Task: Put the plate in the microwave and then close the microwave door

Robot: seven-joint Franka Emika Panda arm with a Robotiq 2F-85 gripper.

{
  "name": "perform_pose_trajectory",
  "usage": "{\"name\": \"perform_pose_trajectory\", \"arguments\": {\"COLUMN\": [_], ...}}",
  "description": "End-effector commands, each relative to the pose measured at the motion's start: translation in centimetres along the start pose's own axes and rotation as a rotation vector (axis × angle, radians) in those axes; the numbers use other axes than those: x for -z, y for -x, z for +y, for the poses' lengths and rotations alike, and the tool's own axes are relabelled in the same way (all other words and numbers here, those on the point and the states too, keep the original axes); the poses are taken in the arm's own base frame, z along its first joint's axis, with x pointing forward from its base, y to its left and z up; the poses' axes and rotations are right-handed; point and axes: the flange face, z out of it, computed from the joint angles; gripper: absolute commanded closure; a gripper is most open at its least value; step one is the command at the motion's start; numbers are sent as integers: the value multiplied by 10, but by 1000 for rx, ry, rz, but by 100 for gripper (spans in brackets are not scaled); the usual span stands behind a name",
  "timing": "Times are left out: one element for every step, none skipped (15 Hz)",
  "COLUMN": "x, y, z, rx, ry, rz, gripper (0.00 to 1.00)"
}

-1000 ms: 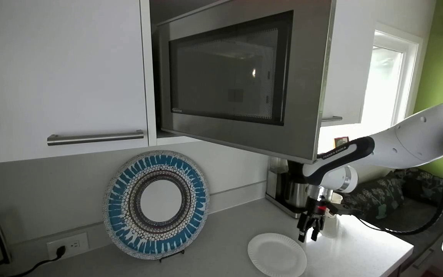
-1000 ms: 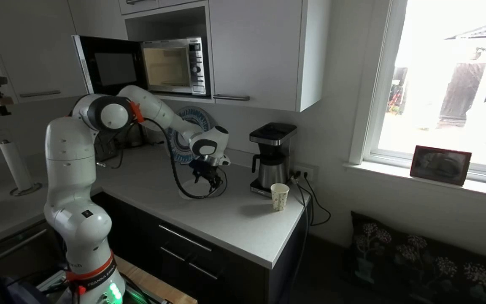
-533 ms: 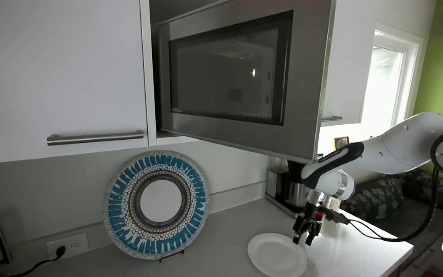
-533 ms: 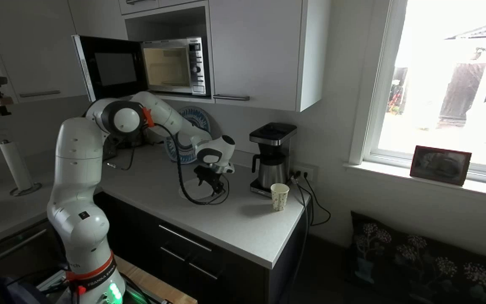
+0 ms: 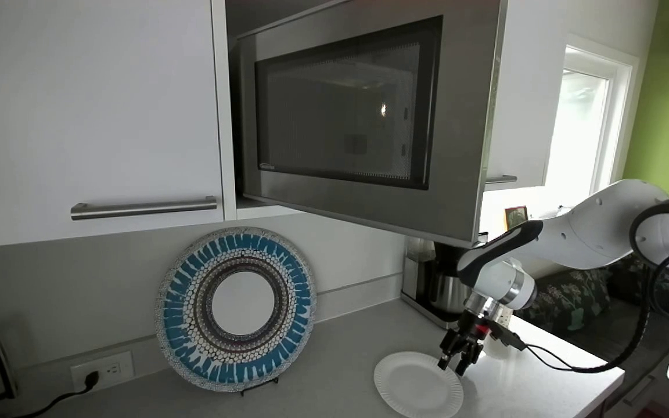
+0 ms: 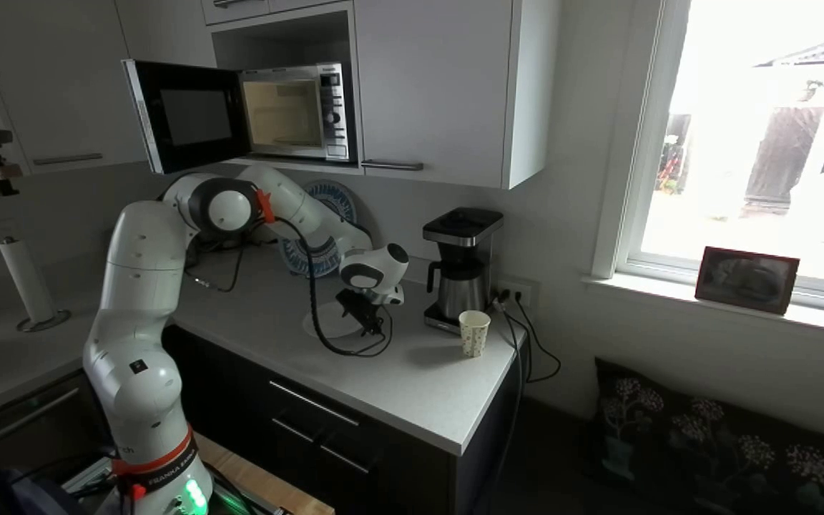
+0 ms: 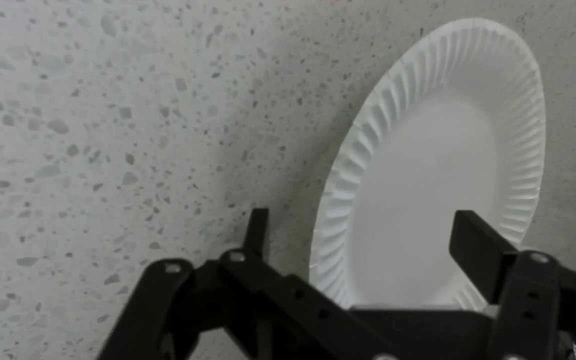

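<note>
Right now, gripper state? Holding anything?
Gripper: open, holding nothing; the white plate lies ungripped on the counter.

Upright black-and-steel coffee maker [image 6: 463, 266]: 1. White round fluted paper plate [image 5: 418, 385] nearer the coffee maker, large round blue-and-white patterned plate [image 5: 243, 305] farther from it: 2 plates. Speckled cream paper cup [image 6: 474, 334] just beside it: 1. Boxy silver-grey microwave [image 6: 333, 111] higher than it: 1, with dark-windowed door [image 5: 343, 104]: 1. Black hand [image 7: 365, 237] near it: 1; fingers [image 7: 478, 250]: 2.

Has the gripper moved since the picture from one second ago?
Yes: in an exterior view, the gripper appears lower and closer to the blue-patterned plate, which has not moved.
</note>
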Motion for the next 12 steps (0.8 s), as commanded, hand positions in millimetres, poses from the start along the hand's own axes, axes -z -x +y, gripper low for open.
{"name": "perform_pose_trajectory", "arguments": {"x": [-9, -10, -11, -12, -12, -14, -15, -17, -18, -18, -18, -13], "y": [-6, -7, -7, -7, -7, -7, -7, -6, -5, -4, -3, 0], "z": [10, 12, 14, 16, 18, 20, 23, 26, 28, 30, 31, 29], "rx": [9, 6, 5, 3, 1, -1, -4, -4, -1, 3, 10, 30], "ry": [-51, -56, -59, -63, -67, -73, -82, -94, -116, -140, -163, -198], "rz": [17, 17, 20, 21, 24, 27, 32, 38, 52, 70, 88, 122], "gripper": [39, 47, 56, 62, 69, 78, 85, 94, 99, 100, 100, 100]}}
